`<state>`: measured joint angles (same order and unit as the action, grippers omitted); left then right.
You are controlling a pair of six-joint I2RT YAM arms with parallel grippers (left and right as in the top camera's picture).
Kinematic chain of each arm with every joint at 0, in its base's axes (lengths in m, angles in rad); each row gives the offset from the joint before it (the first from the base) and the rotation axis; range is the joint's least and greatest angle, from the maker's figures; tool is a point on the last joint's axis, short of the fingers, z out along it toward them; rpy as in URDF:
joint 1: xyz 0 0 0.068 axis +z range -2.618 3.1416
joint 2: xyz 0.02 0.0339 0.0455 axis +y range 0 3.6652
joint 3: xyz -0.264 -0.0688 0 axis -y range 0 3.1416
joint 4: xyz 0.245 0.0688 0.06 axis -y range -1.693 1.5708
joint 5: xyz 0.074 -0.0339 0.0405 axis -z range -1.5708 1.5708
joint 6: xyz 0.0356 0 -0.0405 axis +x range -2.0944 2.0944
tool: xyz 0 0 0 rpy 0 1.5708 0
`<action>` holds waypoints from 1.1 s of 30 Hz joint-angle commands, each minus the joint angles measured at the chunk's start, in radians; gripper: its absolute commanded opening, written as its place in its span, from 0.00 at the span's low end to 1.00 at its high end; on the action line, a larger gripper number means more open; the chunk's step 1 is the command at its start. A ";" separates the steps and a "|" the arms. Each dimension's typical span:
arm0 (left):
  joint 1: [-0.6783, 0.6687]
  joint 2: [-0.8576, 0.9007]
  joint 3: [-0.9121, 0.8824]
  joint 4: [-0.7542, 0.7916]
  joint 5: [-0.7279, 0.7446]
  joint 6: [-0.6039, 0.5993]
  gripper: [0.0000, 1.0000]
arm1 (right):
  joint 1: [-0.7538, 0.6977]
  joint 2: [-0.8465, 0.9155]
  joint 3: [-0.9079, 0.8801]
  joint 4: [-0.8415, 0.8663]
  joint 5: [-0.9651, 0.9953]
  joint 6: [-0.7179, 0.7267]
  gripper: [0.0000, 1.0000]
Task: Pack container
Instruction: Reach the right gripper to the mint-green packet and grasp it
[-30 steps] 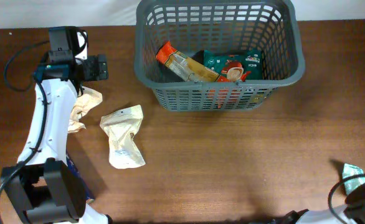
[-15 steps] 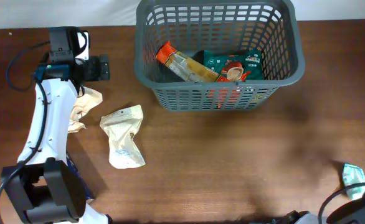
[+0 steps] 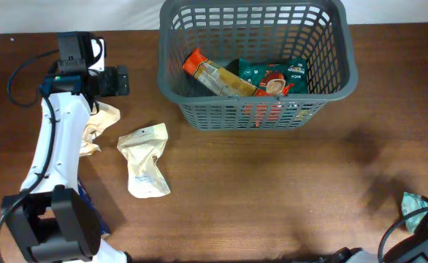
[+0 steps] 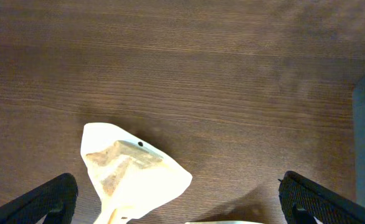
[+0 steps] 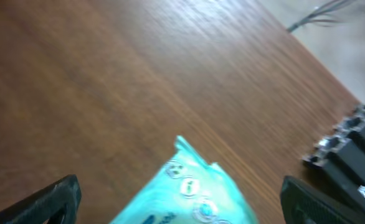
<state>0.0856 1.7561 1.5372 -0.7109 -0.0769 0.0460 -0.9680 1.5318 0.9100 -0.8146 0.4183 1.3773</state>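
Overhead: the container [image 3: 258, 115] is sitting far-centre on the table [image 3: 272, 190].
Left wrist: the left gripper [image 4: 176, 186] is hovering, jaws wide apart, over a beige packet [image 4: 132, 171].
Right wrist: the right gripper [image 5: 179, 186] is hanging, jaws spread, over a teal packet [image 5: 195, 200].

looks like a robotics lab: white arm [image 3: 53, 146] on a wooden table [image 3: 272, 190], white backdrop [image 3: 53, 14]

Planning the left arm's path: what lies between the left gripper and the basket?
Nothing. The overhead view shows only bare brown table between the left gripper and the basket.
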 commanded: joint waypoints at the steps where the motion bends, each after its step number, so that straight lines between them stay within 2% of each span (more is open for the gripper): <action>1: 0.004 0.016 0.002 -0.001 0.044 0.015 0.99 | 0.001 -0.007 -0.009 0.032 -0.047 -0.065 0.99; 9: 0.004 0.017 0.002 -0.016 0.048 0.015 0.99 | 0.034 -0.007 -0.009 0.055 -0.335 -0.048 0.99; 12: 0.004 0.017 0.002 -0.023 0.048 0.015 0.99 | 0.034 -0.007 -0.009 0.036 -0.381 0.068 0.99; 17: 0.004 0.017 0.002 -0.034 0.048 0.015 0.99 | 0.034 -0.007 -0.009 0.037 -0.392 0.170 0.99; 33: 0.004 0.017 0.002 -0.040 0.048 0.016 0.99 | 0.034 0.004 -0.011 0.034 -0.309 0.187 0.99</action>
<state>0.0856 1.7561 1.5372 -0.7494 -0.0475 0.0460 -0.9405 1.5318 0.9100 -0.7776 0.0574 1.5429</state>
